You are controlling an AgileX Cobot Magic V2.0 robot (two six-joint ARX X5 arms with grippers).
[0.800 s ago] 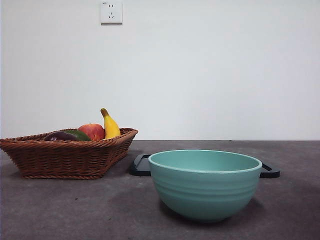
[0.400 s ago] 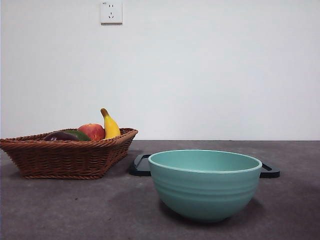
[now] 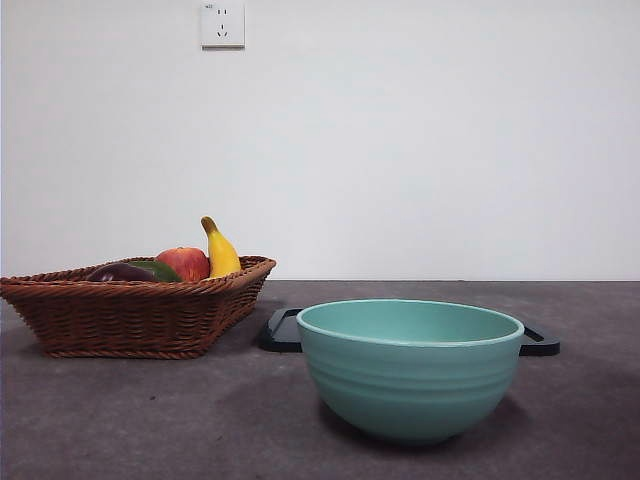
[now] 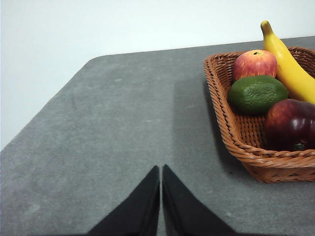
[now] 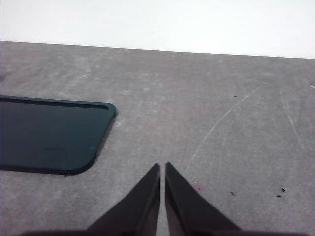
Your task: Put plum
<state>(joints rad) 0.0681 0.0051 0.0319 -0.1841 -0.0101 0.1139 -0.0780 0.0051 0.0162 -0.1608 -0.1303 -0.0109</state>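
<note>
The plum [image 4: 290,124], glossy and dark maroon, lies in the wicker basket [image 4: 231,137] beside a green oval fruit [image 4: 257,94]. From the front its dark top [image 3: 120,272] just peeks over the basket [image 3: 130,315] rim at the left. My left gripper [image 4: 161,169] is shut over bare table, apart from the basket. Shut as well, my right gripper [image 5: 163,167] hovers over bare table near a dark tray [image 5: 49,142]. Neither arm shows in the front view.
A red apple [image 3: 184,263] and a banana [image 3: 220,250] share the basket. A teal bowl [image 3: 410,368] stands front and centre, with the dark tray [image 3: 283,330] flat behind it. A corner of the table lies beyond my left gripper.
</note>
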